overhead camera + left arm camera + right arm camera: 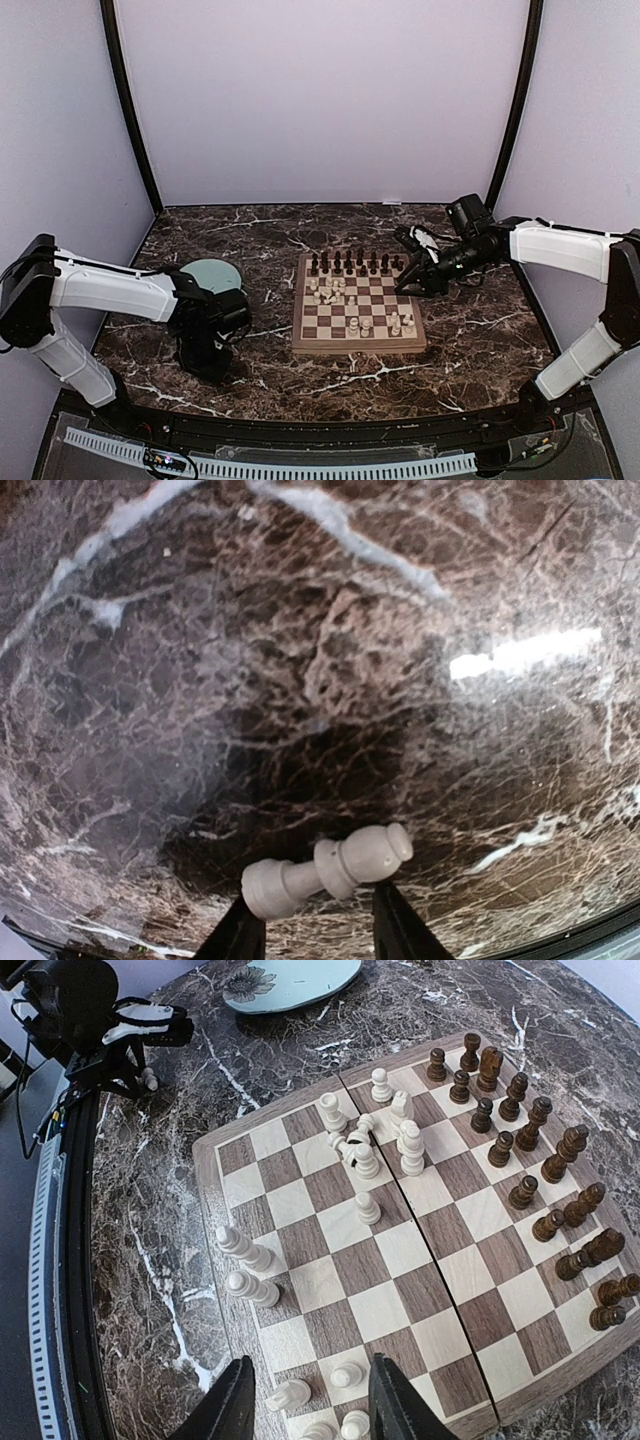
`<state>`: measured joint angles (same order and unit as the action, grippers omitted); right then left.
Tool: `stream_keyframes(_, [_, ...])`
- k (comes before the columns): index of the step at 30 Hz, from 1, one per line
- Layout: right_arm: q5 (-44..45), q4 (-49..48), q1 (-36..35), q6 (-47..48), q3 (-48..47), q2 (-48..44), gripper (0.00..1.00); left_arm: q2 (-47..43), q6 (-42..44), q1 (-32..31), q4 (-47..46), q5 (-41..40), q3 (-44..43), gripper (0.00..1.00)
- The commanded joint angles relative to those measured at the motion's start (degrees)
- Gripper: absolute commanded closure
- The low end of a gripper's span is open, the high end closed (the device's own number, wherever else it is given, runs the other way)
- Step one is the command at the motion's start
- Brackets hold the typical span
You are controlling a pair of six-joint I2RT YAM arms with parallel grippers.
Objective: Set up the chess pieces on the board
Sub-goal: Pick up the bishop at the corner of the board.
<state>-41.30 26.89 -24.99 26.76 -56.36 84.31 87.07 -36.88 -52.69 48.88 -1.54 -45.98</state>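
The board (360, 347) lies mid-table; it also shows in the right wrist view (207, 1210). Dark chess pieces (350, 265) stand along its far rows (520, 1110). Cream pieces (330, 292) cluster in its left half, some toppled (365, 1150); others stand along the near row (380, 325). My right gripper (415, 280) (308, 1390) is open and empty above the board's right side. My left gripper (205, 355) (318, 910) is low on the marble left of the board, jaws apart. A cream bishop (325, 870) lies on its side across the fingertips.
A round pale-teal plate (212, 275) sits behind the left gripper; it also shows at the top of the right wrist view (290, 982). The left arm (100, 1020) shows there too. Dark marble tabletop (300, 235) with white walls around.
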Motion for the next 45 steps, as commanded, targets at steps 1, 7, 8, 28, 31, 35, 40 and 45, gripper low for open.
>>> stream_keyframes(1, [-0.2, -0.1, -0.4, 0.2, -1.2, 0.4, 0.60, 0.7, -2.2, -0.1, 5.1, -2.4, -3.9, 0.57])
stream_keyframes(7, [-0.4, 0.2, -0.4, 0.4, -1.2, 0.5, 0.59, 4.9, 2.9, 0.7, 7.1, -4.2, -7.6, 0.46])
stream_keyframes(8, [-0.4, 0.3, -0.4, 0.4, -1.2, 0.4, 0.60, 5.9, 3.7, 0.8, 6.6, -4.2, -8.0, 0.46])
stream_keyframes(28, [-0.2, 0.4, -0.4, 0.1, -1.0, -0.2, 0.60, 6.1, 0.1, 0.9, 3.8, 5.9, -0.2, 0.63])
stream_keyframes(31, [-0.4, 0.3, -0.4, 0.1, -0.9, 0.1, 0.60, 4.6, -0.7, 0.8, 3.1, 6.4, 1.6, 0.61])
stream_keyframes(35, [-0.6, 0.4, -0.5, 0.0, -1.4, 0.5, 0.60, 4.1, -0.7, 0.8, 1.8, 6.7, 2.6, 0.65])
stream_keyframes(40, [-0.3, 0.4, -0.7, 0.0, -1.2, 0.3, 0.60, 4.0, 0.0, 0.8, -0.6, 8.2, 3.5, 0.77])
stream_keyframes(45, [-0.5, 0.4, -0.7, -0.6, -1.6, 0.3, 0.60, 1.9, 0.7, 0.2, -0.1, 6.9, 1.8, 0.86])
